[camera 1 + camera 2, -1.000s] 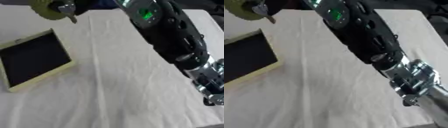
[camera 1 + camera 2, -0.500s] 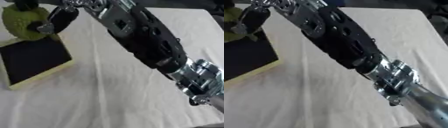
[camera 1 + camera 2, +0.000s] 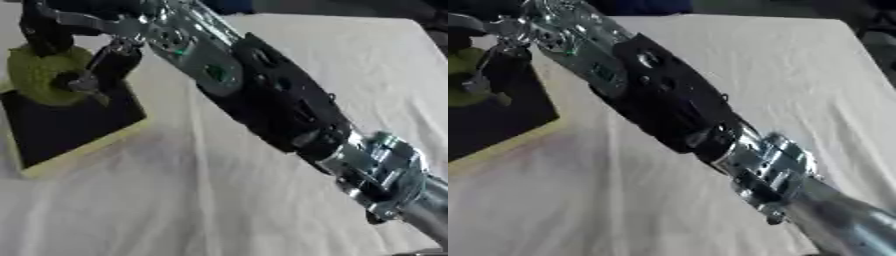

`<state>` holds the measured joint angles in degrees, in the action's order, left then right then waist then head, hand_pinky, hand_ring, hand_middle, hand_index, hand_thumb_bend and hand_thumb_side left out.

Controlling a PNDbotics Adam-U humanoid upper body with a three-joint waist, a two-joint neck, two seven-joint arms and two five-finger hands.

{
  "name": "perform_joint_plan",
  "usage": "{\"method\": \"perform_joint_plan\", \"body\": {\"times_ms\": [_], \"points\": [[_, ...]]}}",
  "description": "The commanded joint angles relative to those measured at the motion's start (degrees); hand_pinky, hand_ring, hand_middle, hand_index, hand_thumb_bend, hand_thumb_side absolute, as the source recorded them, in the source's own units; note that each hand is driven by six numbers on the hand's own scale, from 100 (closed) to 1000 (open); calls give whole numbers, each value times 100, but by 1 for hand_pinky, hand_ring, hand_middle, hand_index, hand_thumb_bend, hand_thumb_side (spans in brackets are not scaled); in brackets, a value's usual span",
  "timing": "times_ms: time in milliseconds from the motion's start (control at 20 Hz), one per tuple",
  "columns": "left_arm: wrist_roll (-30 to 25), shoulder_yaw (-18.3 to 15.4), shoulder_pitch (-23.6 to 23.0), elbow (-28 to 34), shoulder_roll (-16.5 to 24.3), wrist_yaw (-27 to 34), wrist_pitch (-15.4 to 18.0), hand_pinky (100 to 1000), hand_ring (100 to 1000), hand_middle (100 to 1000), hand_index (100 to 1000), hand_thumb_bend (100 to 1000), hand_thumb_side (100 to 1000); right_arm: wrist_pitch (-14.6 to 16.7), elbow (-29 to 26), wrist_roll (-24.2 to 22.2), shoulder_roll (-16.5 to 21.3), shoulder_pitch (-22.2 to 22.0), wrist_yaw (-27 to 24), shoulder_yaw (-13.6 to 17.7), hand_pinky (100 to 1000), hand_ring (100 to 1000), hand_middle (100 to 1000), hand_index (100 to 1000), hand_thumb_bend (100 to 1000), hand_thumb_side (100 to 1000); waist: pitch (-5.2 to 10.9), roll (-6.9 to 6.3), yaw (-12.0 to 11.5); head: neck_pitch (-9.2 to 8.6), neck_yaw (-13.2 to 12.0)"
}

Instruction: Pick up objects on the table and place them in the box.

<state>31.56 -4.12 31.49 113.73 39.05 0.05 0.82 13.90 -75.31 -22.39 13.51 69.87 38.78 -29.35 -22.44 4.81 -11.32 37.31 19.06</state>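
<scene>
The right hand [image 3: 74,47] has carried the green object [image 3: 39,75] over the box [image 3: 74,127], fingers clasping it.

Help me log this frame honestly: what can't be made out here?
- Right hand: its fingers curl round the green object, but motion blur in both views smears where they touch.
- Green object: left eye view blurs it; right eye view's left edge cuts it off.
- Box: the hand and object cover its far part.
- Left hand: in neither view.
</scene>
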Motion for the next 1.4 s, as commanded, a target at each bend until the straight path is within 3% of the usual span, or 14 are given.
{"method": "perform_joint_plan", "body": {"times_ms": [50, 600, 750, 850, 1100, 1150, 1200, 1400], "points": [[-8, -62, 114, 86, 67, 7, 26, 838, 753, 657, 803, 241, 609, 85, 189, 71, -165, 74, 229, 31, 614, 502, 399, 508, 202, 100, 99, -54, -32, -13, 67], [-42, -32, 186, 86, 11, 30, 29, 838, 752, 656, 802, 239, 613, 411, 1087, 544, -668, 16, 1161, 108, 611, 508, 420, 529, 203, 100, 67, 2, -156, -34, 140], [-41, -34, 186, 86, 10, 31, 30, 838, 751, 655, 802, 239, 613, 487, 1235, 536, -706, 1, 1302, 101, 642, 576, 530, 648, 257, 100, 65, 18, -177, -31, 140], [-37, -37, 178, 86, 15, 29, 27, 838, 751, 655, 802, 239, 614, 464, 1238, 514, -698, 6, 1373, 122, 691, 664, 634, 728, 387, 100, 65, 24, -182, -23, 130], [-15, -53, 125, 86, 32, 23, 13, 838, 751, 655, 802, 238, 614, 144, 701, 609, -543, 53, 1481, 260, 741, 765, 748, 803, 406, 100, 84, 24, -144, 10, 85], [-9, -58, 115, 86, 37, 18, 12, 838, 751, 656, 802, 242, 625, 55, 519, 640, -483, 62, 1449, 304, 742, 760, 743, 801, 176, 135, 90, 19, -129, 18, 77], [-1, -66, 97, 86, 43, 13, 12, 838, 751, 656, 802, 239, 613, -39, 312, 683, -398, 72, 1375, 371, 743, 757, 738, 800, 406, 100, 102, 12, -106, 30, 62], [33, -95, -11, 86, 71, -4, -8, 838, 751, 652, 802, 237, 616, -517, -740, 904, 203, 52, 475, 777, 754, 748, 732, 800, 357, 100, 161, -15, 14, 68, -79]]}}
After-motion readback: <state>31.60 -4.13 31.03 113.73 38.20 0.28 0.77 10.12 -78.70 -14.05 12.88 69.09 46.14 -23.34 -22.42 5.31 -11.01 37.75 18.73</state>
